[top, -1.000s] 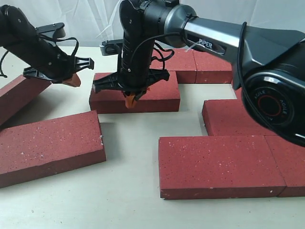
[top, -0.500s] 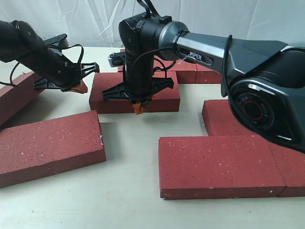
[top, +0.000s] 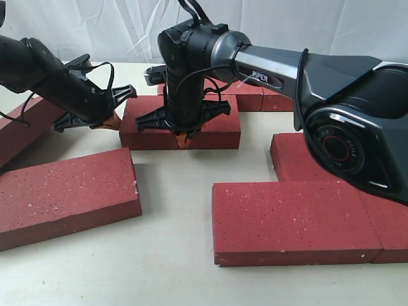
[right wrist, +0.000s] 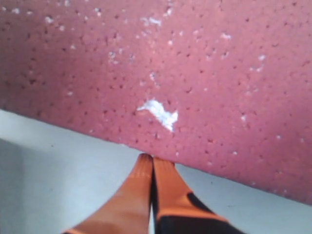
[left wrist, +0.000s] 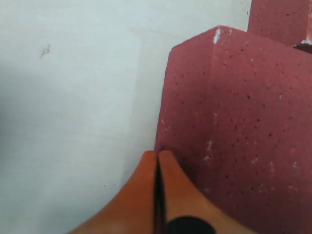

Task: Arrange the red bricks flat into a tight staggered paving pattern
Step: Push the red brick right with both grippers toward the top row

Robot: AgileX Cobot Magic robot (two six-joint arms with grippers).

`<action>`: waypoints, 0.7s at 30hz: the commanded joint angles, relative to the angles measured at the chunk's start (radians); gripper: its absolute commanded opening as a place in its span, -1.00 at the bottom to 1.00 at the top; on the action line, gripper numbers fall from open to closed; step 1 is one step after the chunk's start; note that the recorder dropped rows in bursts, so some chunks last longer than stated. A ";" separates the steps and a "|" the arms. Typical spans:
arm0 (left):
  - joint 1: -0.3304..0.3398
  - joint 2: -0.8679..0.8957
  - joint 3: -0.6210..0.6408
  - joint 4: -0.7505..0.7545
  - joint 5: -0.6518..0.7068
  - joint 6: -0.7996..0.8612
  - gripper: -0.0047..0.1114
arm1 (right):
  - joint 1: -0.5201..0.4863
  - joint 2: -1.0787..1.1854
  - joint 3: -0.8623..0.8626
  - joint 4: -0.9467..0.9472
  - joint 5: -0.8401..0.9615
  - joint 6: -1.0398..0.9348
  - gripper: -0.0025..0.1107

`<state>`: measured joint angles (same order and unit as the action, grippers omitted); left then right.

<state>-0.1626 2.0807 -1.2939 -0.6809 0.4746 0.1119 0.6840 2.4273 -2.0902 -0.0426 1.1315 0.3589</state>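
Observation:
Several red bricks lie on the pale table. The middle brick (top: 217,124) lies flat. My right gripper (top: 183,139) is shut, its orange tips against that brick's near long side; the right wrist view shows the speckled brick (right wrist: 170,63) just beyond the gripper (right wrist: 150,158). My left gripper (top: 107,121) is also shut and empty, at the middle brick's left end. In the left wrist view the gripper (left wrist: 158,155) touches the edge of the brick (left wrist: 234,112) near a chipped corner.
A large brick (top: 64,194) lies at the front left, and a slanted one (top: 22,131) at the far left. Two bricks (top: 293,220) (top: 389,223) sit side by side at the front right, one (top: 306,159) behind them, and more (top: 255,92) at the back.
My left gripper has moved right and down, from beside the far-left brick to the middle brick's left end. The right gripper stays at the brick's near side.

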 commanded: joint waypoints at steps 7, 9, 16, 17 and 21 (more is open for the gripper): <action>0.000 0.013 -0.003 -0.028 -0.010 0.003 -0.92 | -0.004 -0.005 0.002 -0.064 0.007 0.012 -0.97; 0.000 0.013 -0.003 -0.028 -0.008 0.003 -0.92 | -0.004 -0.011 0.002 -0.062 0.012 0.012 -0.97; 0.000 0.013 -0.003 -0.031 -0.010 0.003 -0.92 | -0.007 -0.081 0.002 -0.054 0.031 0.009 -0.97; 0.000 0.013 -0.003 -0.041 -0.010 0.003 -0.92 | -0.009 -0.089 0.002 -0.054 0.031 0.009 -0.97; -0.012 0.013 -0.003 -0.079 -0.016 0.025 -0.92 | -0.015 -0.118 0.002 -0.084 0.033 0.009 -0.97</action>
<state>-0.1626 2.0981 -1.2939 -0.7344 0.4647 0.1135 0.6783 2.3361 -2.0866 -0.0961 1.1575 0.3682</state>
